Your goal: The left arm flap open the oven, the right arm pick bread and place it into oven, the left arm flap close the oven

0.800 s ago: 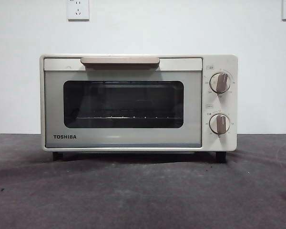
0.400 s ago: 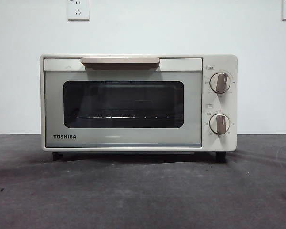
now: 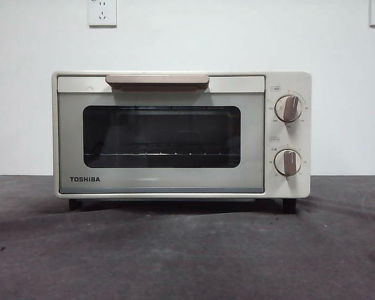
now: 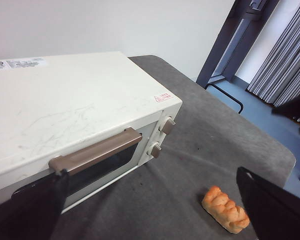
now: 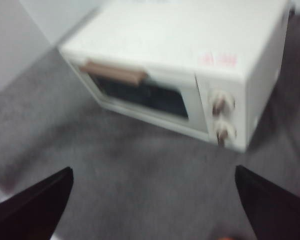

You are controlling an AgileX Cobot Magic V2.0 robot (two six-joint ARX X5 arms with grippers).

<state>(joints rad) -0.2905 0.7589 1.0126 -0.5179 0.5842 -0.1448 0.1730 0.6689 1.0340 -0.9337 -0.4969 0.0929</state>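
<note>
Your oven is cream-white, with a dark glass window, a beige bar handle and two beige knobs; its lettering and feet are black. The bread is golden-brown with an orange-brown, lumpy crust. The table is dark grey, the wall white. The red mark on the oven's top is perhaps a sticker, too small to read.

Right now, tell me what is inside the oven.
Through the closed oven's dark window only the wire rack shows, with nothing on it. The bread lies outside on the table. The corners beyond the glass are hidden.
</note>
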